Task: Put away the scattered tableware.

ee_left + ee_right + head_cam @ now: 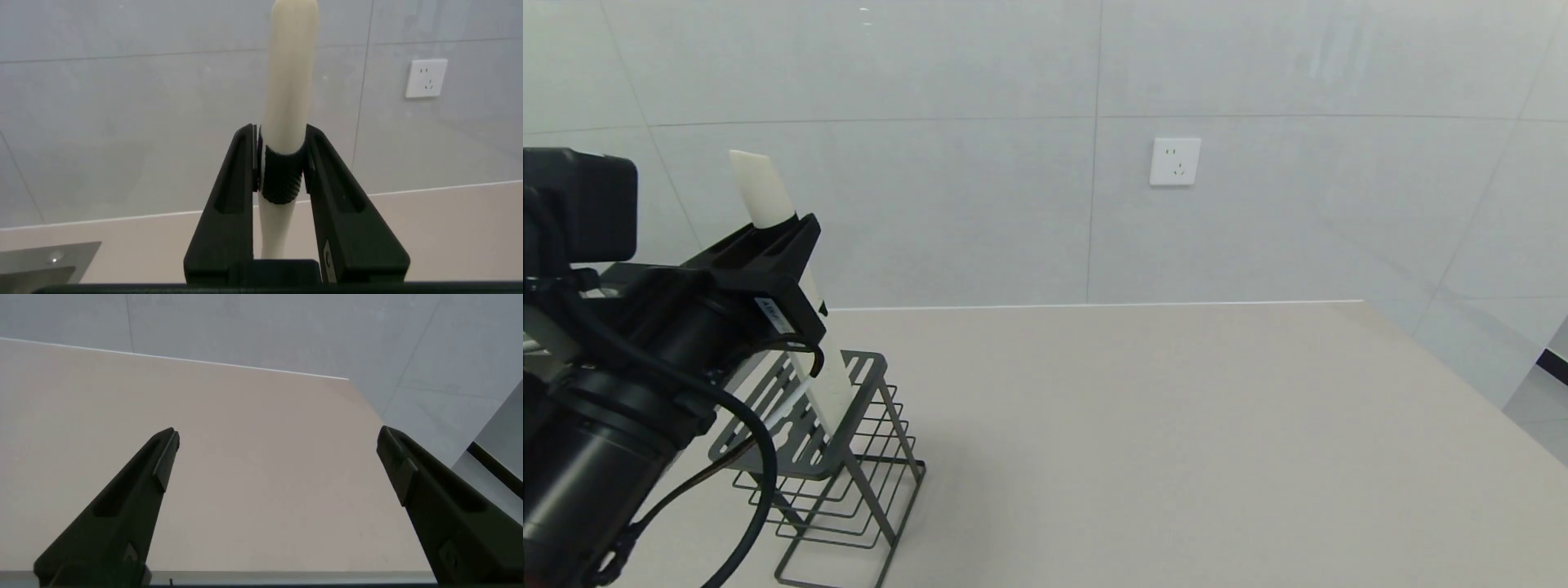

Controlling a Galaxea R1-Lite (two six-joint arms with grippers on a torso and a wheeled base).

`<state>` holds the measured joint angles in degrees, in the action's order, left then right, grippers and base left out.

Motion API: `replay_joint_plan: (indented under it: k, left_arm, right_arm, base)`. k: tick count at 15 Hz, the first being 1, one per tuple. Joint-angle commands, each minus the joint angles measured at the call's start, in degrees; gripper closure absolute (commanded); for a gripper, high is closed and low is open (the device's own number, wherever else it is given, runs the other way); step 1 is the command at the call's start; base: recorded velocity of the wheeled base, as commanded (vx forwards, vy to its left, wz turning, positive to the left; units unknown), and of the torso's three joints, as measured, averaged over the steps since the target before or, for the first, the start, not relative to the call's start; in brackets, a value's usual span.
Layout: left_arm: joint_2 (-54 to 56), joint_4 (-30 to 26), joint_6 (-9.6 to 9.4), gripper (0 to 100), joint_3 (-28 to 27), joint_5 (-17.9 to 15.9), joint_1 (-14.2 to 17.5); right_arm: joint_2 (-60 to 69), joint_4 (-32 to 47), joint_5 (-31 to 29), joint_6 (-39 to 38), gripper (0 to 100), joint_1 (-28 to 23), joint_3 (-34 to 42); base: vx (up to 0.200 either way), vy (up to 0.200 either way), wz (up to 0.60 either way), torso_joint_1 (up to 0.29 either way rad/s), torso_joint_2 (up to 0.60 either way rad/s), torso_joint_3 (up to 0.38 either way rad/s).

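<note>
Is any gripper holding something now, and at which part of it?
The left gripper clamps a cream utensil on its shaft, nearer the upper end; the right gripper holds nothing.

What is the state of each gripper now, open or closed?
Left gripper: closed on the cream utensil.
Right gripper: open, holding nothing.

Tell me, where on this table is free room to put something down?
The table is bare from the wire rack to its right edge and back to the wall. Crowded: the left side, where the left pincer holds a cream utensil at the rack.
</note>
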<state>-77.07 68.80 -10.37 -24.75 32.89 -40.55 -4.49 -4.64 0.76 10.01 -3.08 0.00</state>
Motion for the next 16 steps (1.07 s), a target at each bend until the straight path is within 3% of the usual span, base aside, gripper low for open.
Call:
replay_joint_plan:
  k: [1, 4, 5, 6, 11, 12, 16]
  left_arm:
    - [-0.1, -0.3, 1.06, 100, 1.9, -0.7, 0.5]
    - [-1.2, -1.6, 5.80, 100, 2.2, -3.8, 2.0]
    - [-1.4, -1.7, 6.42, 100, 2.2, -4.8, 2.4]
    - [-2.0, -2.4, 7.91, 100, 2.9, -7.9, 4.1]
    - [-3.3, -2.6, 8.00, 100, 4.6, -8.6, 4.3]
    - [-3.3, -2.5, 7.91, 0, 5.5, -8.6, 4.3]
    - [-3.1, -2.4, 7.74, 0, 5.7, -8.6, 4.7]
  right_arm:
    - [-0.1, 0.0, 0.0, 0.0, 0, 0.0, 0.0]
    - [-0.1, 0.0, -0.1, 0.0, 0, 0.0, 0.0]
    - [-0.1, 0.0, 0.0, 0.0, 0, 0.0, 0.0]
    - [-0.1, 0.0, 0.0, 0.0, 0, 0.0, 0.0]
    - [-0.1, 0.0, 0.0, 0.0, 0, 0.0, 0.0]
    - [-0.1, 0.0, 0.0, 0.0, 0, 0.0, 0.0]
    - [-0.1, -0.1, 0.0, 0.0, 0, 0.0, 0.0]
  base:
    - [0.000, 0.000, 0.00, 0.000, 0.00, 0.000]
    - [0.000, 0.000, 0.00, 0.000, 0.00, 0.000]
    - [0.000, 0.000, 0.00, 0.000, 0.00, 0.000]
    - [0.000, 0.000, 0.00, 0.000, 0.00, 0.000]
    - [0.000, 0.000, 0.00, 0.000, 0.00, 0.000]
    - [0.000, 0.000, 0.00, 0.000, 0.00, 0.000]
    - [0.000, 0.000, 0.00, 0.000, 0.00, 0.000]
